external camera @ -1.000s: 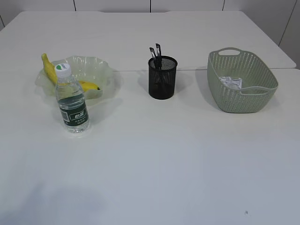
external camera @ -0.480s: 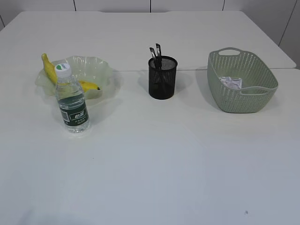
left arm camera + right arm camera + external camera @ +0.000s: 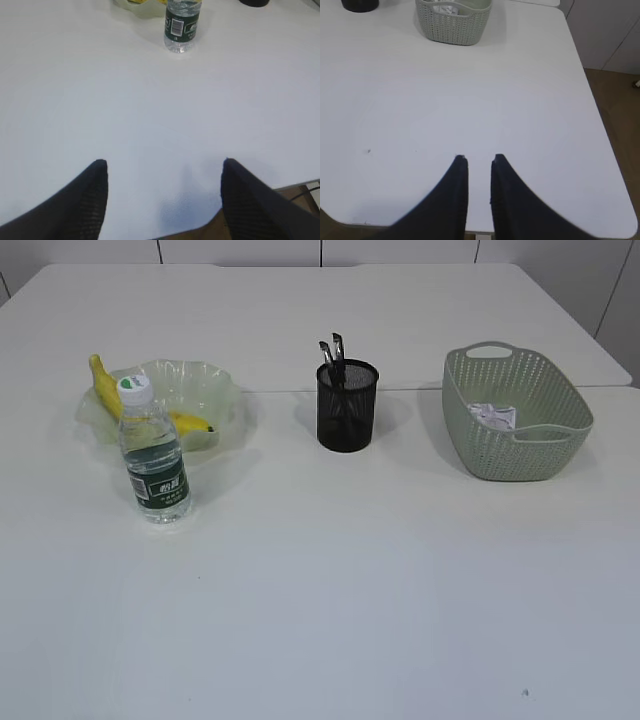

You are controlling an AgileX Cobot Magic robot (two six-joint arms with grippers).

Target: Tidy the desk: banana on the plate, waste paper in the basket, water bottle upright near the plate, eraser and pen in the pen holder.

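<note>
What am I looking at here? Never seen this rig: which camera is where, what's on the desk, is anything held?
It is a two-armed robot at a white table. One picture is a fixed camera facing the desk; the other two sit on the wrists, looking past each gripper's dark fingers. The left gripper is open, the right gripper nearly closed; neither holds anything. On the desk: a banana on a plate, a water bottle upright beside it, a mesh pen holder with pens, and a basket containing crumpled paper.

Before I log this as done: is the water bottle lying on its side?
No, the water bottle stands upright, cap up, beside the plate.
</note>
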